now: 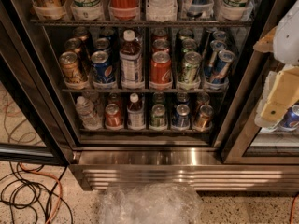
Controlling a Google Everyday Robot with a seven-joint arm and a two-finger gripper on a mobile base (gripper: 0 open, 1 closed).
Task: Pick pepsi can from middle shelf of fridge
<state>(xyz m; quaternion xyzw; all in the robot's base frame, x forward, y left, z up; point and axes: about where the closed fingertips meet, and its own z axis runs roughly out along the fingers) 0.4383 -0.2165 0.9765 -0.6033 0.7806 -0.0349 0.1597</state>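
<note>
The fridge (149,157) stands open in front of me. On its middle shelf (140,90), a dark blue pepsi can (103,66) stands upright at the front of the second lane from the left. It sits between a gold can (72,68) and a dark bottle with a white cap (131,59). My gripper (279,94), cream and white, hangs at the right edge of the view. It is outside the fridge, in front of the right door frame, and far to the right of the pepsi can. Another blue can (291,118) shows just behind it, and I cannot tell whether they touch.
On the middle shelf there is also a red Coca-Cola can (160,69), a green can (190,68) and slim blue-and-silver cans (221,65). Cans and a stack of clear plastic containers stand on the rack above and small cans on the one below. Cables (28,192) lie on the floor at left. Crumpled clear plastic (149,204) lies at the bottom.
</note>
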